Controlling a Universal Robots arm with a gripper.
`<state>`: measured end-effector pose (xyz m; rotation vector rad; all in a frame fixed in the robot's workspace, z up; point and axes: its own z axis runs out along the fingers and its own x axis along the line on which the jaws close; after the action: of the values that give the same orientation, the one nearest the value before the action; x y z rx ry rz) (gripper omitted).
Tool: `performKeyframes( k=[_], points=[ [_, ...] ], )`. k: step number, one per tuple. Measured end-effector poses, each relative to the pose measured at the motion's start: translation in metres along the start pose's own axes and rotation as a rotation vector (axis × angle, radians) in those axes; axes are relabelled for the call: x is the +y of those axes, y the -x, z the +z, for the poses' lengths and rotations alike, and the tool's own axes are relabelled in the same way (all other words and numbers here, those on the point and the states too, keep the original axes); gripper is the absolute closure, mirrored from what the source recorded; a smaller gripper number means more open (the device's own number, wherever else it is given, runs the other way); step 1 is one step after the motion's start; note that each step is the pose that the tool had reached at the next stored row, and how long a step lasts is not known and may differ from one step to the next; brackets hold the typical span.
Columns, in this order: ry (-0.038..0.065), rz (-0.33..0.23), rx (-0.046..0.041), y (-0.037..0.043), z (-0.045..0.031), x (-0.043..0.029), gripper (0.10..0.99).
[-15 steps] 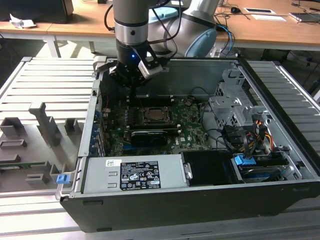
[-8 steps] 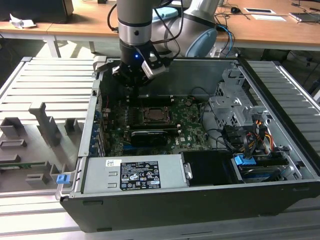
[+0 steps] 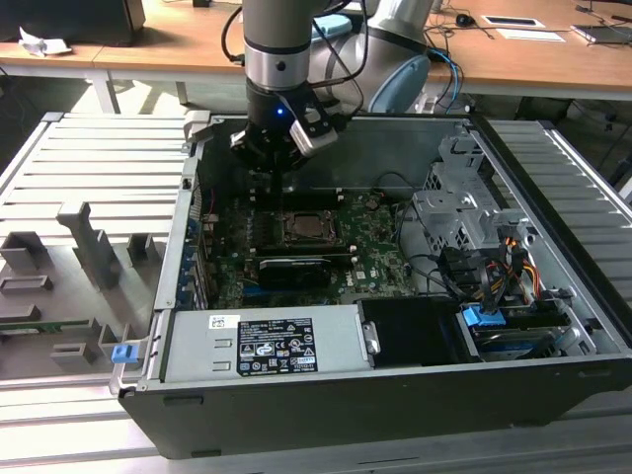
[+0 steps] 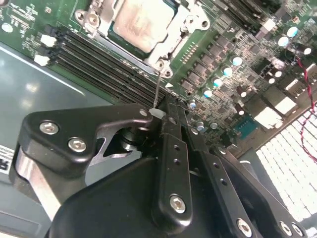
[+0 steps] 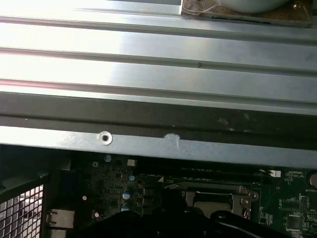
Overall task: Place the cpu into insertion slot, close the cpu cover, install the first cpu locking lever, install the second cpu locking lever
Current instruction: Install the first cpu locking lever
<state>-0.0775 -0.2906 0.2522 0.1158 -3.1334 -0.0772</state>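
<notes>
Black gripper pinches the thin wire locking lever, which stands up beside the insertion slot, where the cpu lies under the closed cpu cover. Lever step, I judge: it needs swinging down under its catch.

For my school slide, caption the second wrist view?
Black gripper near square silver-grey metal cpu framed by thin silver metal cover.

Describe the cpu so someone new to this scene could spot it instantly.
Inside the open computer case, find the green motherboard. The cpu is the dull silver-grey square framed by the metal cpu cover there, unlike the long black card nearby.
</notes>
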Motion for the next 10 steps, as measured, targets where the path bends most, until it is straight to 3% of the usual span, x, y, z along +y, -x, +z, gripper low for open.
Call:
performKeyframes(
  k=[6, 7, 9, 10],
  points=[
    [0.001, 0.000, -0.0001, 0.0168, 0.0035, -0.0013, 0.980],
    [0.005, 0.000, -0.0002, 0.0178, 0.0038, -0.0015, 0.980],
    [0.025, 0.003, -0.0021, 0.0200, 0.0050, -0.0017, 0.980],
    [0.030, 0.006, -0.0026, 0.0205, 0.0059, -0.0020, 0.980]
  ],
)
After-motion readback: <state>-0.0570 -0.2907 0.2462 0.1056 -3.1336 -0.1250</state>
